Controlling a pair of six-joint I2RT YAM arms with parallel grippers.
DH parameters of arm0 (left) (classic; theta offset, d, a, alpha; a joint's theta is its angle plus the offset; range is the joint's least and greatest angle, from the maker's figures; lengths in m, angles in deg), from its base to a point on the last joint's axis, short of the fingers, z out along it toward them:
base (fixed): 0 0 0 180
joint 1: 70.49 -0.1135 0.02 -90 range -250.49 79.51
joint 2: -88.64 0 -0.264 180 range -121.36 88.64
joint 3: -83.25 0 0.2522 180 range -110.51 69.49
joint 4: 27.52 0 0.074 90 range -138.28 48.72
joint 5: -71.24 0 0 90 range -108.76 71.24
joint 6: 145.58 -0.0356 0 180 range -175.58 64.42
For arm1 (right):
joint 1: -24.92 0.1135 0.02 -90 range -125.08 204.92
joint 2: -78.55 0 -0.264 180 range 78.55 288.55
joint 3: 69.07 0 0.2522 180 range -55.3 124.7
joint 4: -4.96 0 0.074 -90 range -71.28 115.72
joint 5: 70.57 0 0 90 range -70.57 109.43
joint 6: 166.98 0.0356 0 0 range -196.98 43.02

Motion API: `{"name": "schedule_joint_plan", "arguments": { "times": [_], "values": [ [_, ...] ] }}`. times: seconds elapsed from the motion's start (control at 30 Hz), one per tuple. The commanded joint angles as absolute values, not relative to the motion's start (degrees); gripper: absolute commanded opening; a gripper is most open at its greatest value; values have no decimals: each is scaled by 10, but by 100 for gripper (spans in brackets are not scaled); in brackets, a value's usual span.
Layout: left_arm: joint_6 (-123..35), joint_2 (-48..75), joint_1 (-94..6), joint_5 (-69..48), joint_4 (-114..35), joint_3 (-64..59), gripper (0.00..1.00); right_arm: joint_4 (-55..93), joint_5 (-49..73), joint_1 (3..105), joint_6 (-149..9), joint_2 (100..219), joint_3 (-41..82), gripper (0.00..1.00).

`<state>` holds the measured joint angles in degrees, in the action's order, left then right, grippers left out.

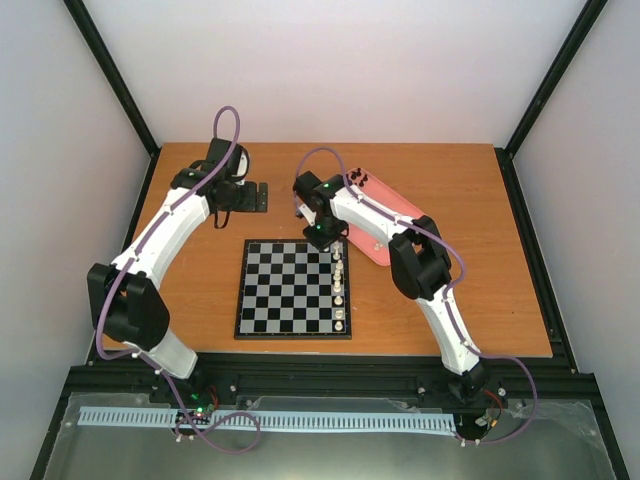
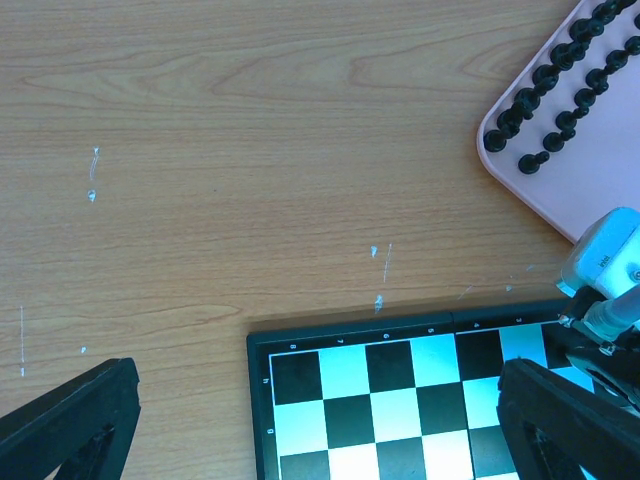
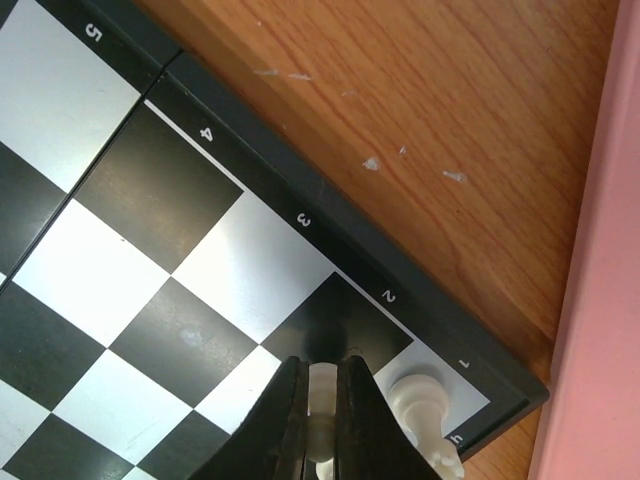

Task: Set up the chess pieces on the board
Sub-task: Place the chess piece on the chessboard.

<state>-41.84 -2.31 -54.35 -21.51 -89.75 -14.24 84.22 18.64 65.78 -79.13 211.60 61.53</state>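
The board [image 1: 290, 290] lies at the table's middle, with several cream-white chess pieces [image 1: 341, 290] along its right edge. My right gripper [image 3: 322, 400] is shut on a cream-white piece [image 3: 321, 385] just above the dark square in the board's [image 3: 150, 260] far right corner area, next to a white piece [image 3: 420, 400] standing on the corner square. In the top view that gripper [image 1: 322, 238] hovers at the board's far right corner. My left gripper [image 1: 250, 196] stands open over bare table behind the board [image 2: 400, 400]. Black pieces [image 2: 560, 90] stand on the pink tray [image 2: 600, 170].
The pink tray [image 1: 395, 215] sits to the right of the board's far corner, partly under my right arm. Bare wooden table surrounds the board; black frame posts stand at the table's far corners.
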Motion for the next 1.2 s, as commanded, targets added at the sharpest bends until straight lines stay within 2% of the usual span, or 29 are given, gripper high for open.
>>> {"name": "schedule_joint_plan", "arguments": {
  "times": [0.0,1.17],
  "values": [
    [-413,-32,-543,-210,-891,-151,100,832,193,655,-798,2123,613,3],
    [-416,-40,-543,-209,-888,-153,100,818,204,654,-790,2144,633,4]
  ]
}}
